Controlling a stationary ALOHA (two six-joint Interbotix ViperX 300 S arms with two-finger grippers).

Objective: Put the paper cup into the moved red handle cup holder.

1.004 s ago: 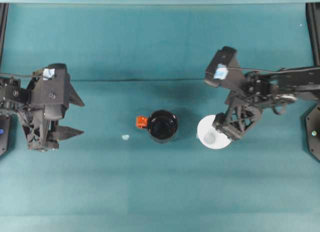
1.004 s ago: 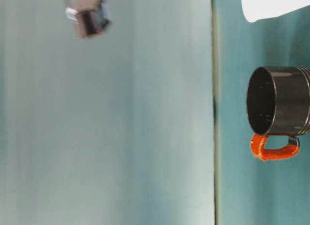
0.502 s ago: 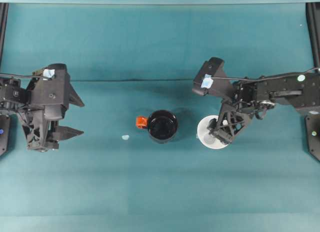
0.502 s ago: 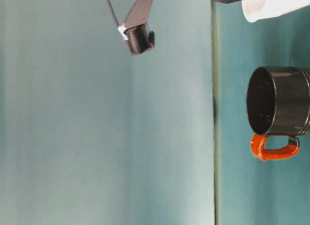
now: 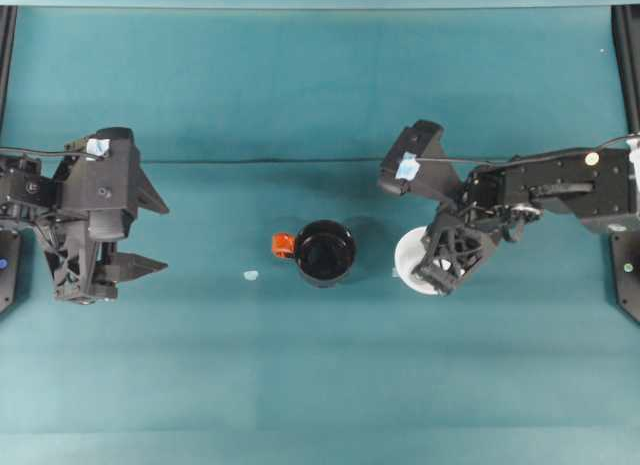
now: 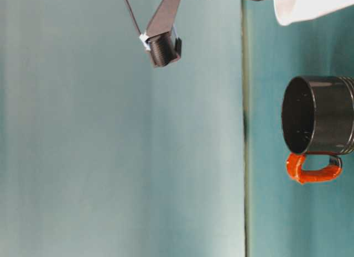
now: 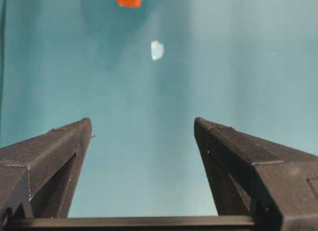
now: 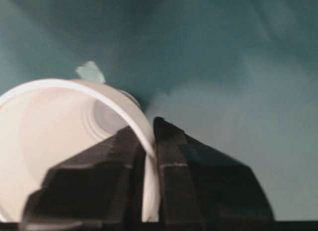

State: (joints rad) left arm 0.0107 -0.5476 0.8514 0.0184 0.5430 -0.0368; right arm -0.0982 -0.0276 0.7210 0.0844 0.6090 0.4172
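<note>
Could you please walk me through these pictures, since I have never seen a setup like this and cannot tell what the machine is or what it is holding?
This is a two-armed robot working over a teal table. One picture looks straight down from above. Another is taken at table height and lies turned on its side. The last two come from small cameras mounted on each arm's wrist, looking out along its fingers.

On the table stands a glossy black cup holder with a red-orange handle, and a small pale scrap lies beside it, on the handle side. On the holder's other side is a white paper cup.

The right gripper has pinched the cup's wall: one finger inside, one outside, as its wrist camera shows. The left gripper is open, holding nothing, parked off to the left of the overhead picture.
</note>
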